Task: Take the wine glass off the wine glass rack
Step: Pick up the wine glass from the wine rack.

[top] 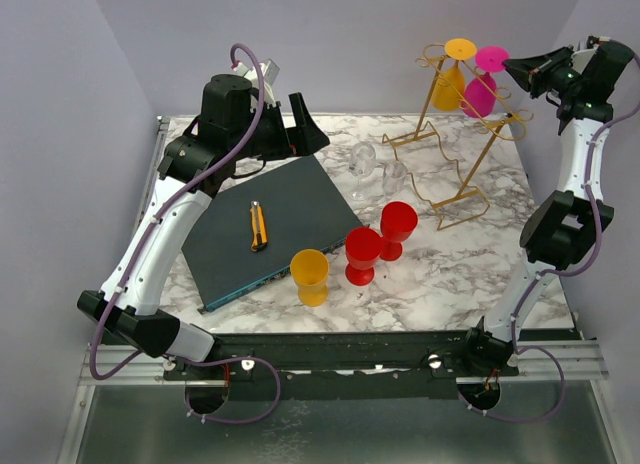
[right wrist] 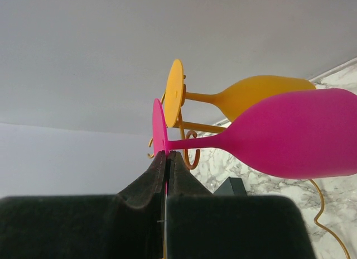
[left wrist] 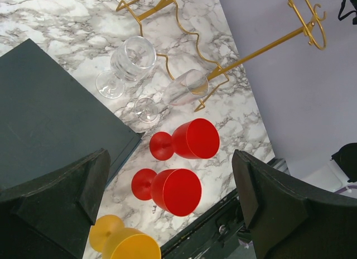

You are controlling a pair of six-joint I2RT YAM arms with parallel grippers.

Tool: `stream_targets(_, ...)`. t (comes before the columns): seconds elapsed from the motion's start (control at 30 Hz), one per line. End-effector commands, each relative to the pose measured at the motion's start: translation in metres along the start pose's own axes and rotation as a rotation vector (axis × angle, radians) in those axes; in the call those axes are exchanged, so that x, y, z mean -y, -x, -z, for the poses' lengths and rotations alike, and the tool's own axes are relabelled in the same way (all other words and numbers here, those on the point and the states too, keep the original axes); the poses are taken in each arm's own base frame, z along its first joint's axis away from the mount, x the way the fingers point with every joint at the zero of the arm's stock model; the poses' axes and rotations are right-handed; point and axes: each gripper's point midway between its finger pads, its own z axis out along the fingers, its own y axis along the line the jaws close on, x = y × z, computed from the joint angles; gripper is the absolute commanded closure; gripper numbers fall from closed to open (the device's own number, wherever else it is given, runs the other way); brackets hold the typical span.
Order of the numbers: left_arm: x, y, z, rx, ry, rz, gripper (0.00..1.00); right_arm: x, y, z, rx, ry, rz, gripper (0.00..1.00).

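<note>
At the far left, the left pincer [left wrist: 170, 181] hangs wide open above the dark board [top: 300, 199] and grips nothing; it has no visible share in the job at this point. A yellow utility knife [top: 258, 227] lies on that board. Moving right across the marble desk [top: 480, 274], five glasses stand off the rack: a yellow goblet [top: 310, 276] near the board's front corner, two red goblets [top: 362, 254] [top: 397, 227] close together, and behind them two clear glasses [left wrist: 131, 61] [left wrist: 184, 87] just beside the foot of the wine glass rack [top: 470, 174]. The gold wire rack sits at the back right of the desk and carries two glasses hanging bowl-down from its top rails, a yellow wine glass [top: 452, 79] and, to its right, a pink wine glass [top: 482, 89]. At the far right, the right pincer [right wrist: 166, 164] is raised to the level of the rack top, and its jaws are pressed fully together on the thin rim of the pink glass's round foot, as the wrist view shows. So the reach and the grasp look done, while the removal itself is not: the pink glass's stem sits in the rails, next to the yellow one. By my reading, what remains is to draw the foot out along the rails past the curled ends, without knocking the yellow neighbour, and then set the glass down on the desk.
</note>
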Motion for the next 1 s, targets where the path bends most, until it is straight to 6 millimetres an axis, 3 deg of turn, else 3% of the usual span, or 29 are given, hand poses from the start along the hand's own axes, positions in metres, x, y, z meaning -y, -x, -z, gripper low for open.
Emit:
stream_targets(0.0,0.011,0.013,0.016,0.056,-0.017,-0.013,0.01,-0.024,0.017,0.008,0.07,0.036,0.042,1.0)
stream_targets(0.3,0.012,0.015,0.019,0.07,-0.014,-0.011,0.01,-0.034,0.029,0.025,0.179,-0.039,0.108,1.0)
stream_targets(0.7,0.017,0.016,0.024,0.087,-0.03,0.022,0.01,-0.065,0.045,0.096,0.43,-0.261,0.281,0.99)
stream_targets(0.87,0.022,0.019,0.033,0.123,-0.054,0.04,0.01,-0.104,0.035,0.136,0.489,-0.302,0.359,0.99)
stream_targets(0.97,0.025,0.019,0.039,0.142,-0.07,0.046,0.01,-0.137,0.016,0.16,0.483,-0.284,0.401,0.99)
